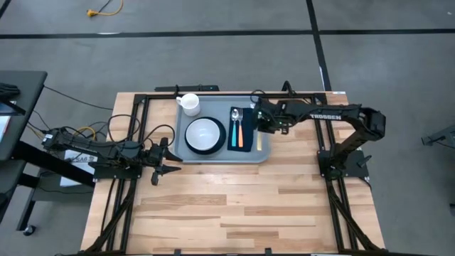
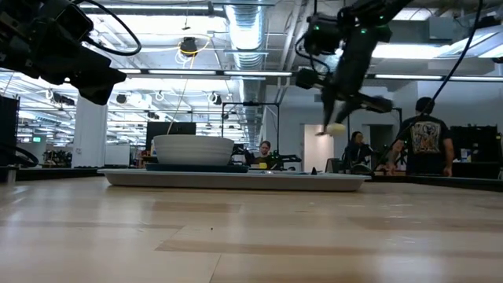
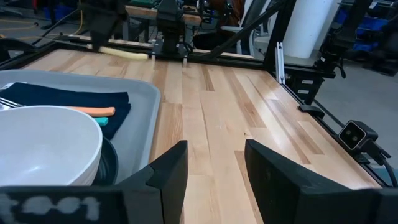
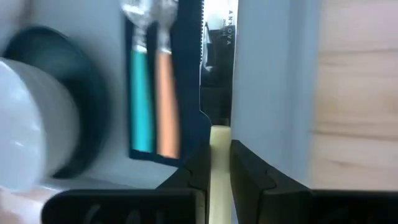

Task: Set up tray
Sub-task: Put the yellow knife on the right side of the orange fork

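Observation:
The light grey-blue tray lies at the table's far middle. It carries a white mug, a white bowl on a dark plate, and a navy napkin bearing a teal-handled and an orange-handled utensil. My right gripper hangs over the tray's right strip, shut on a knife with a cream handle. The knife's blade points toward the far edge, beside the napkin. My left gripper is open and waits by the tray's near left corner. My right gripper pinches the knife's cream handle between its two fingers, just behind where the handle meets the blade. The fingers come from above and lie across the knife. In the low view the handle hangs clear above the tray.
Bare wooden table stretches from the tray toward the near edge. Black frame rails and cables run along both sides. Beyond the far edge, people stand and sit in the room.

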Robot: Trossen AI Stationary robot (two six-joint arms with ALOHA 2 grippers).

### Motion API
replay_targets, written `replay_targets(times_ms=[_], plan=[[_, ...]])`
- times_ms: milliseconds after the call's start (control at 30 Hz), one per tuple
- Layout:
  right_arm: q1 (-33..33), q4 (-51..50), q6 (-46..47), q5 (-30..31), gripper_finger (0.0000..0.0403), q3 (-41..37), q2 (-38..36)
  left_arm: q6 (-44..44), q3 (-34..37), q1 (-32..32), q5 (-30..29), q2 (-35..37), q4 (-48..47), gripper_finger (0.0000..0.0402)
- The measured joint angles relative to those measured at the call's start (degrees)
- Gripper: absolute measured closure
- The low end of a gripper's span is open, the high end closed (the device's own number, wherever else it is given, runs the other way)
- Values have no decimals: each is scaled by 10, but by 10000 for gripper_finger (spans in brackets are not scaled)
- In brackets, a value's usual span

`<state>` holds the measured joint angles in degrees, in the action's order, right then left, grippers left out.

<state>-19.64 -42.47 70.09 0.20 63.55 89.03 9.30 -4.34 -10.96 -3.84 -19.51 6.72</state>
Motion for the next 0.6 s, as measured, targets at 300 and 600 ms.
replay_targets(times_ms=[300,600], plan=[[-18,17,-46,-14,376,84,102,0,0,0,1,0,0,254],[-42,24,-75,-48,376,131,169,-4,0,0,4,0,-2,254]])
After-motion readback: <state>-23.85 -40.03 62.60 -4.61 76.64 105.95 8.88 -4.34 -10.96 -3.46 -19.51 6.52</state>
